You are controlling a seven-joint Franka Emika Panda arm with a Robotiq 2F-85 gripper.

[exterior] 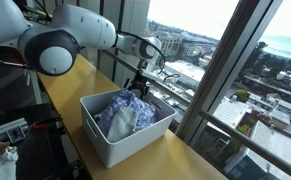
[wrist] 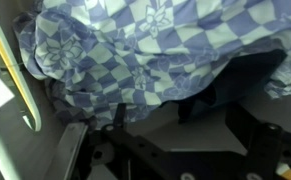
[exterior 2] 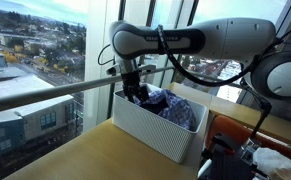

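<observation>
Wrist view is showing the gripper (wrist: 170, 150) with jaws apart, empty, just over the blue checked cloth (wrist: 155, 50) bunched in the white bin (exterior: 107, 145) by the table's (exterior: 73, 85) window edge. I'm judging myself between grasps; next I'm needing a path clearing the bin's wall.

The bin (exterior: 135, 147) stands on the table (exterior: 73, 78) in an exterior view, with the window (exterior: 220, 70) just to its right. The cloth (exterior: 125, 115) lies heaped inside the bin and fills most of it. The gripper (exterior: 139, 90) hangs at the bin's far end, just above the cloth. In the wrist view the cloth (wrist: 155, 50) lies directly before the gripper.
</observation>
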